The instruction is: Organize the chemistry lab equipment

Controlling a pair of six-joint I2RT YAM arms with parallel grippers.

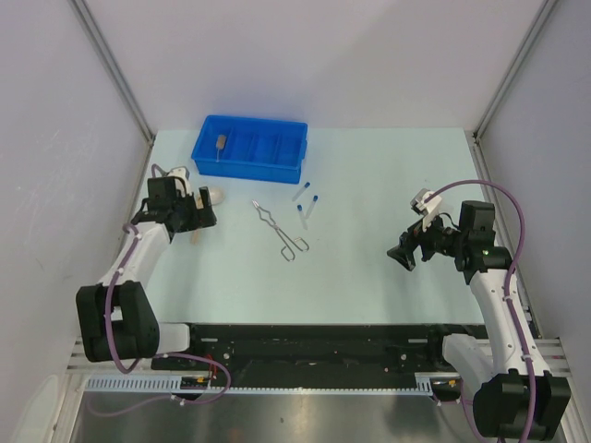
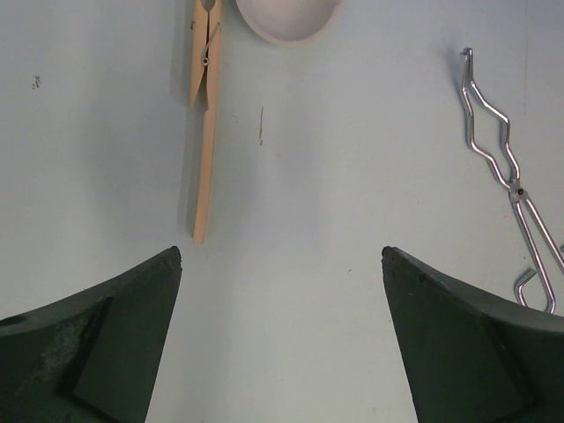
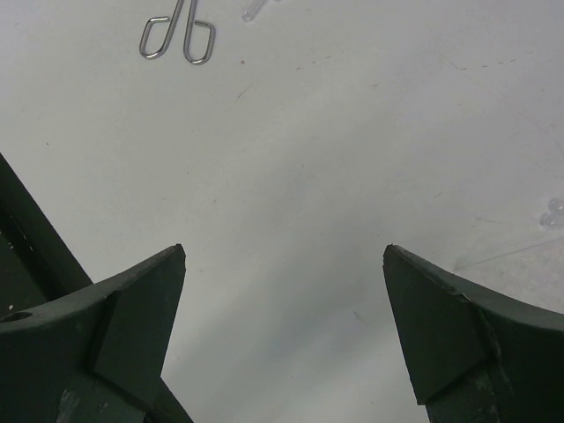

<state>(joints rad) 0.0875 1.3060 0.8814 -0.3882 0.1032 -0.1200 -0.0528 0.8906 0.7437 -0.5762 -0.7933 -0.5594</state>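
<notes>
Chemistry lab equipment is spread over the pale worktop (image 1: pixel 369 175), nearly all of it on the left half. At the back sits the blue divided bin (image 1: pixel 245 172), and there's one small tan item (image 1: pixel 222 141) in its leftmost compartment, too small to tell what it is. Just in front of the bin's right end lie three clear tubes with blue caps (image 1: pixel 302 217), flat, close together but not touching. Beside them, a little nearer, the silver wire tongs (image 1: pixel 280 231) stretch out diagonally, with the loop handles at the near end. Over on the left, the left end effector (image 2: pixel 282 335) hangs above bare worktop, jaws spread wide, nothing between them. The wrist view shows the tan wooden-handled tool (image 2: pixel 204 123) lying flat, its near end just ahead of the left fingertip. The white round dish (image 2: pixel 286 19) sits just beside the tool's far end, cut off by the top edge. The right end effector (image 3: pixel 282 335) is on the right side of the worktop, well apart from everything. It is wide open and empty too, only bare surface under it, with the tongs' loops at the upper left of its view.
</notes>
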